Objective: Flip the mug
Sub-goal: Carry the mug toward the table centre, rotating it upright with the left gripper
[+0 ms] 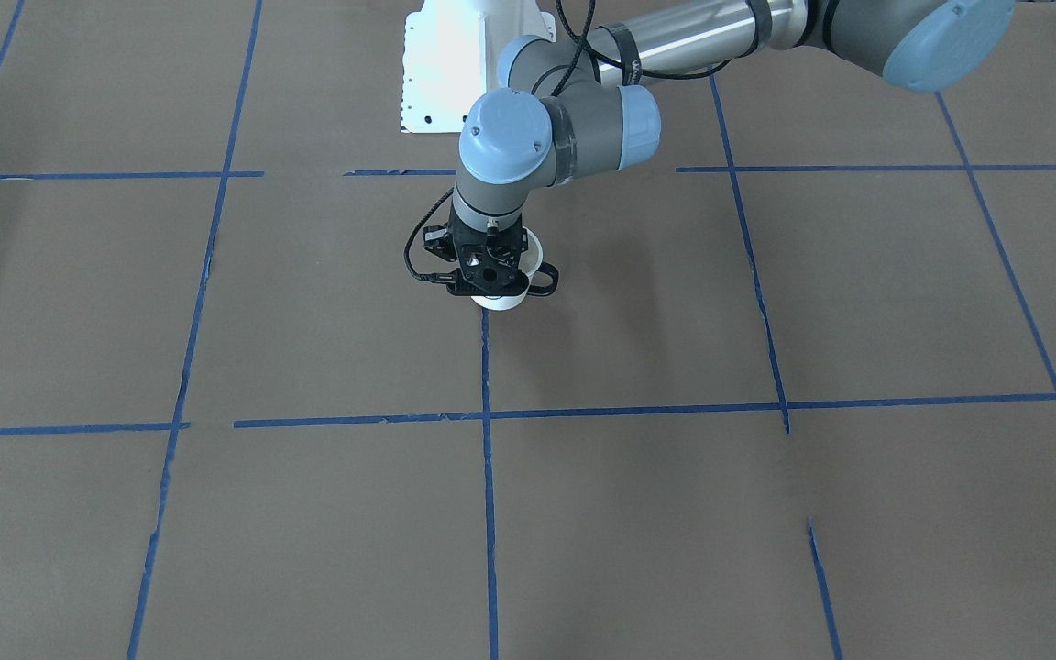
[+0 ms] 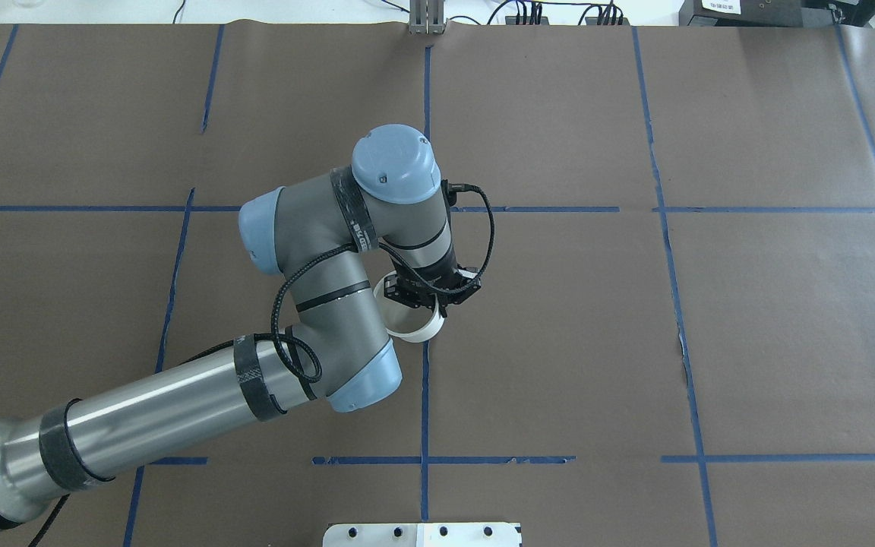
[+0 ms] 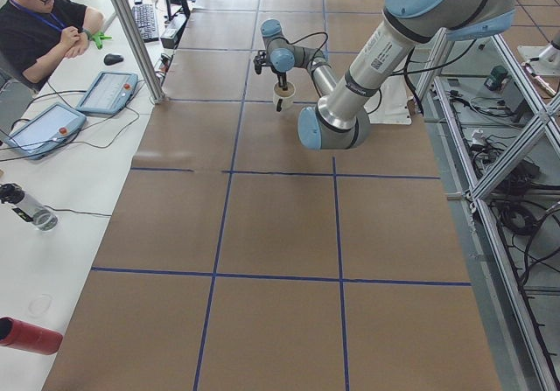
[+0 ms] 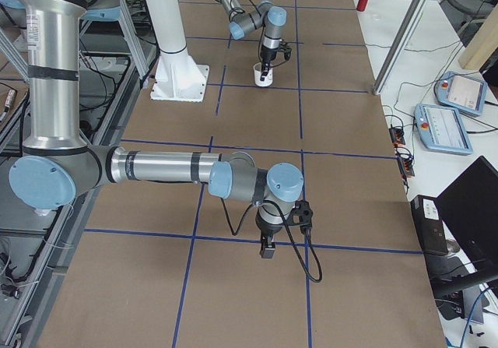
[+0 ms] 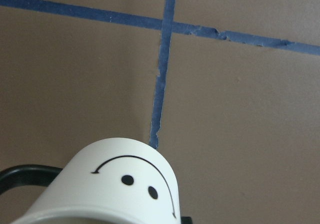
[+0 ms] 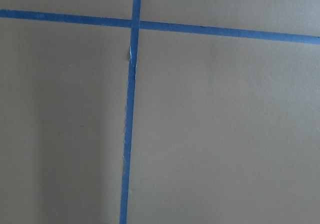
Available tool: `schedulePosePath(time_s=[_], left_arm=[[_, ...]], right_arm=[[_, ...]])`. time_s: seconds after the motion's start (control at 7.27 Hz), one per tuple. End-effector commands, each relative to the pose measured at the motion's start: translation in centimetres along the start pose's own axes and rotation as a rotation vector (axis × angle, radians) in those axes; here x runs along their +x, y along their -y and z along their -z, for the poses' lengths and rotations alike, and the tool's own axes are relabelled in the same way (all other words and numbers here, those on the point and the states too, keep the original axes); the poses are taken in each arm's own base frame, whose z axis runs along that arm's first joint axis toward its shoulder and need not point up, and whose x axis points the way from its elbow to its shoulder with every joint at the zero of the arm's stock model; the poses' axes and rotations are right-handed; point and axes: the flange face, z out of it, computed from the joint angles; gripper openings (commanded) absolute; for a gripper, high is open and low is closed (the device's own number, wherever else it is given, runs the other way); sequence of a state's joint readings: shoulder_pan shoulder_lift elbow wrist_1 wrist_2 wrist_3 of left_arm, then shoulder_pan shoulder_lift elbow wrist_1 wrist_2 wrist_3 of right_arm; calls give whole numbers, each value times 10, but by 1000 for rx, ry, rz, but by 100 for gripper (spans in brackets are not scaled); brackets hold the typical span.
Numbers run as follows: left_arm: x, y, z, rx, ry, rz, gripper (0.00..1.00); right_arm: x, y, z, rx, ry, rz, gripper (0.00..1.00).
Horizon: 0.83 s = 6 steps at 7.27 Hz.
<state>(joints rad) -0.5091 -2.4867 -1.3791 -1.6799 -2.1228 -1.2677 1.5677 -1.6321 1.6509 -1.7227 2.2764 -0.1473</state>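
Setup: brown-paper counter (image 2: pixel 749 342) with a taped grid. The left arm (image 2: pixel 179 410) reaches to about mid-length of the counter, a bit nearer the robot-side edge than the operators' edge and well clear of every corner. The right arm (image 4: pixel 163 166) sits down by the counter's right end with the right hand (image 4: pixel 267 248) pointing at bare paper. It shows only in the side view, so I can't tell whether it's spread or closed. Coming straight down, the left hand (image 2: pixel 435 305) is clamped on the mug (image 2: pixel 413 328) at the rim, one finger inside the bore and one outside as far as the side view shows. The mug is directly under that hand, base at or just off the paper by the end of a blue tape line (image 5: pixel 162 83); contact isn't resolvable. Step, my read: the grasp is made and the mug is upright, since the mouth faces up. The next move is to open the hand and let go of the mug. The rim pinch is thin, so slip during the roll is the risk. Long axis is near vertical, maybe a slight lean, opening up and base down. Off the side, the handle (image 5: pixel 27 174) points toward the counter's left end. On the wall under the wrist camera, the smiley face (image 5: pixel 137 176) has eyes toward the rim and smile toward the base, so it's right way up.
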Motion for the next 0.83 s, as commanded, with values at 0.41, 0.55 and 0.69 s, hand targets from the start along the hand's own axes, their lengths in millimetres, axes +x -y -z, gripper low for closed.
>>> schedulePosePath(time_s=[0.41,0.55,0.69], left_arm=[[30,-25,-2,32,-12,37,100],[28,-19,25,58,-43,30,100],[9,-12,57,93,-66,34,100]], right_arm=[[0,0,0,0,0,0,100],[0,0,0,0,0,0,100],[0,0,0,0,0,0,100]])
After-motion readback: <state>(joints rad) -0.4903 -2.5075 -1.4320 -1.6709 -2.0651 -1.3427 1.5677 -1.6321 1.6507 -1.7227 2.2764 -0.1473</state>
